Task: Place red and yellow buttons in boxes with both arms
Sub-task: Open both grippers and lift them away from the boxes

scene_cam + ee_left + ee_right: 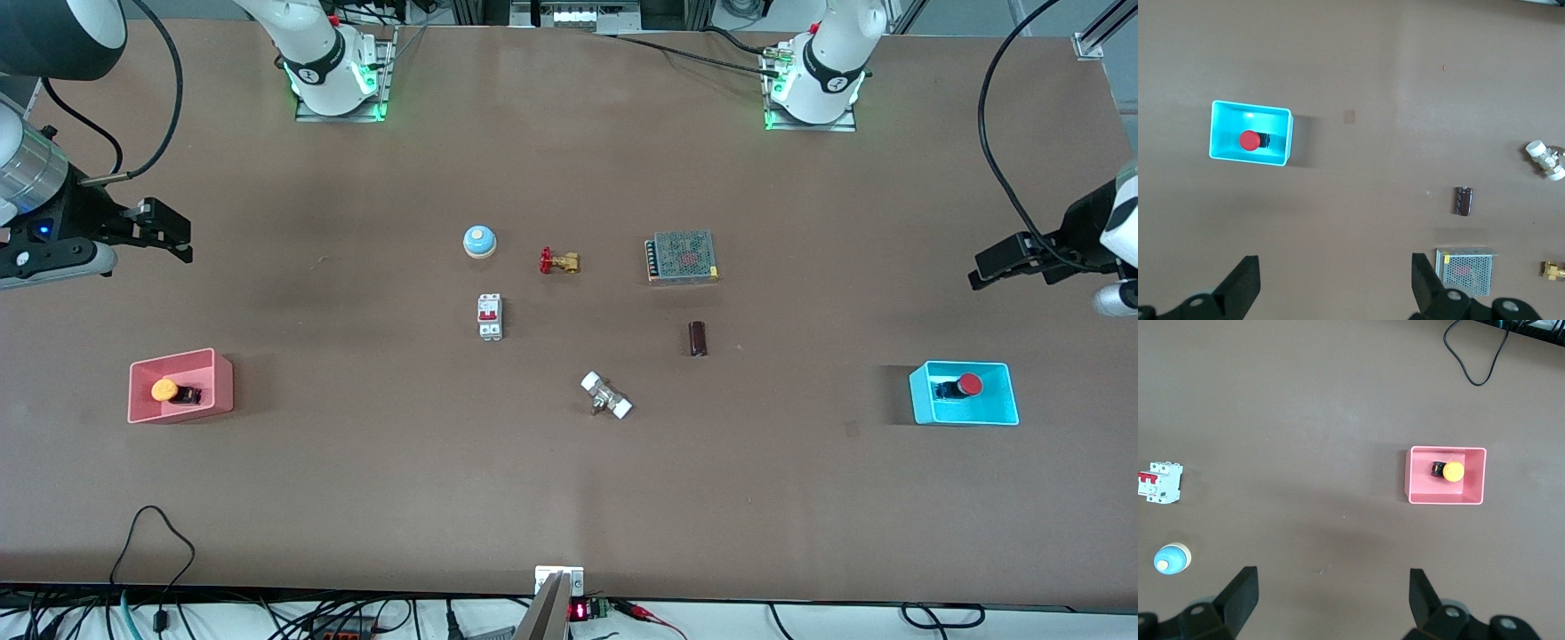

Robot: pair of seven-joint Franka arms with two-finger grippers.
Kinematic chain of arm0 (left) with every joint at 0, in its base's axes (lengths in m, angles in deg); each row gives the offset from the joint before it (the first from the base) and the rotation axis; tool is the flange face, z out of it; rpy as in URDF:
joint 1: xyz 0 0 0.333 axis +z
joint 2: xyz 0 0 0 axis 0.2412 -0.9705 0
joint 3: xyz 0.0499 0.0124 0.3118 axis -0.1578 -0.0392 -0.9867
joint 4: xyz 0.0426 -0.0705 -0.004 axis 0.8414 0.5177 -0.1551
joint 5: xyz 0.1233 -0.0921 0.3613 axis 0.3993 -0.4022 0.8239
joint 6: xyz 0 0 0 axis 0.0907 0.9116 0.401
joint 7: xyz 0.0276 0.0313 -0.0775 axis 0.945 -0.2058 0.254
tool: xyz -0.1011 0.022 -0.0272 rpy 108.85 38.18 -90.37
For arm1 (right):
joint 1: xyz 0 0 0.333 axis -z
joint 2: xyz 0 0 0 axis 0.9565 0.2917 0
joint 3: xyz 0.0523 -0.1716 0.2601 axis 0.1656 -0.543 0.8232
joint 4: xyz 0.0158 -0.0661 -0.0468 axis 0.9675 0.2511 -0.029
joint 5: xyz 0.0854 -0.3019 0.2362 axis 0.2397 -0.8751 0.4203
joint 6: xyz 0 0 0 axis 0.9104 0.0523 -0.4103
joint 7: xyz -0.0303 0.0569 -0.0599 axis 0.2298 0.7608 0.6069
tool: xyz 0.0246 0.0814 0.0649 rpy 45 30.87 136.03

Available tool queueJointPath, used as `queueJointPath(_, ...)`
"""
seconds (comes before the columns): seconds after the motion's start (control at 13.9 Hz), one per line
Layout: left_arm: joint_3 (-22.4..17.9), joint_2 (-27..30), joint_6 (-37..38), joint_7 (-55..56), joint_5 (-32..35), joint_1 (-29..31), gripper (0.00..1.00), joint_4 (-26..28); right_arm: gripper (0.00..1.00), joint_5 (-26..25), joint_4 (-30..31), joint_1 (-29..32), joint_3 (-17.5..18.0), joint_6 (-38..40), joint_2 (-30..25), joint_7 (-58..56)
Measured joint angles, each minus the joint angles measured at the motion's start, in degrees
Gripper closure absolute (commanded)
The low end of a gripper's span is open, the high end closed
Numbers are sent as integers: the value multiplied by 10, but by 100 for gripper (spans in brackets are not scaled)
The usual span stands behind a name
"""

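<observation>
The yellow button (pixel 165 389) lies on its side in the pink-red box (pixel 178 412) at the right arm's end of the table. It also shows in the right wrist view (pixel 1453 471), inside the same box (pixel 1445 500). The red button (pixel 969 384) lies in the cyan box (pixel 965 418) at the left arm's end; the left wrist view shows this button (pixel 1249 140) and box (pixel 1250 105). My right gripper (pixel 169 236) (pixel 1333 597) is open and empty, high over bare table. My left gripper (pixel 1000 264) (pixel 1336 280) is open and empty, high over bare table.
In the table's middle stand a blue dome bell (pixel 479 240), a brass valve with a red handle (pixel 558 261), a white circuit breaker (pixel 490 316), a mesh-topped power supply (pixel 682 257), a dark cylinder (pixel 698 338) and a white-ended fitting (pixel 606 396).
</observation>
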Motion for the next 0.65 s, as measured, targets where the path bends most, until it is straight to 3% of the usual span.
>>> queueJointPath(0.36, 0, 7, -1, -49, 2, 1, 0, 7, 0, 0, 0, -1, 0, 0, 0, 2)
queueJointPath(0.65, 0, 7, -1, -36, 2, 1, 0, 8, 0, 33, 0, -1, -2, 0, 1, 4)
